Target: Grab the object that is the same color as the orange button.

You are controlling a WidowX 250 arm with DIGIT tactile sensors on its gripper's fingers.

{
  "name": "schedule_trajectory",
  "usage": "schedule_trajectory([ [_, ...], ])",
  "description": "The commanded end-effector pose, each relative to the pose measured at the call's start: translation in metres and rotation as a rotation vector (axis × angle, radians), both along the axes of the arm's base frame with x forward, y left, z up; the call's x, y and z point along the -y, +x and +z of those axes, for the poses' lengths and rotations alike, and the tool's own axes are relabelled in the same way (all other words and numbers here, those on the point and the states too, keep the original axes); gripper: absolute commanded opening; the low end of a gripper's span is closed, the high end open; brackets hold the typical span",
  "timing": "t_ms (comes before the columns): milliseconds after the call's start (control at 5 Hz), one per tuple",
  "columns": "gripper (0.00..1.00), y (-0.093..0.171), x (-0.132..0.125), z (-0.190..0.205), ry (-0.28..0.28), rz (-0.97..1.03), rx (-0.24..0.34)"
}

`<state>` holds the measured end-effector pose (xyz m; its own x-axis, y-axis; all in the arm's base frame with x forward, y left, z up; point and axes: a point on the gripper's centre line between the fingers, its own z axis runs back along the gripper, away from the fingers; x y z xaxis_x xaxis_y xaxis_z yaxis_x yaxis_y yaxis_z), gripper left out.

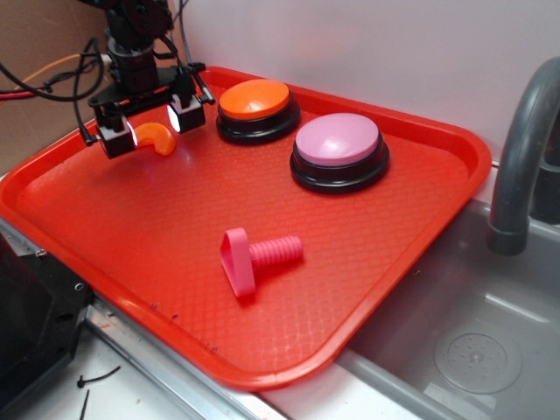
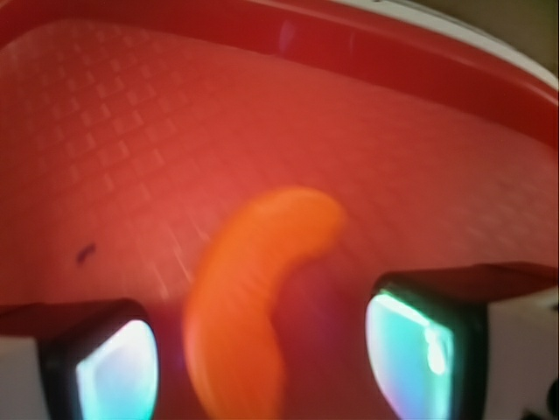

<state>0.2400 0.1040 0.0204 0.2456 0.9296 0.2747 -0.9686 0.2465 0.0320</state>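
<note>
The small glossy orange crescent (image 1: 156,136) lies on the red tray (image 1: 105,219) near its far left corner. My gripper (image 1: 150,122) is lowered over it, jaws open, one finger on each side. In the wrist view the crescent (image 2: 249,297) sits between the two fingertips (image 2: 118,367), nearer the left one, with a gap to the right one; neither pad presses on it. The orange button (image 1: 255,101), domed on a black base, stands just right of the gripper at the tray's back.
A pink-lilac button (image 1: 339,144) stands right of the orange one. A pink ribbed bolt-like toy (image 1: 255,256) lies mid-tray toward the front. A grey sink (image 1: 472,350) and faucet (image 1: 518,157) are right of the tray. The tray's raised rim (image 2: 394,52) runs behind the crescent.
</note>
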Motion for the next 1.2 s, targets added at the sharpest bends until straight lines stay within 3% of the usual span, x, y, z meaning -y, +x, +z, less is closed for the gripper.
schedule_trajectory([
  [0,0.0,0.005,-0.009,-0.001,0.015,-0.007,0.087],
  [600,0.0,0.007,-0.009,0.011,-0.045,-0.109,0.084],
  [1000,0.0,-0.003,0.011,0.059,-0.152,-0.458,0.032],
])
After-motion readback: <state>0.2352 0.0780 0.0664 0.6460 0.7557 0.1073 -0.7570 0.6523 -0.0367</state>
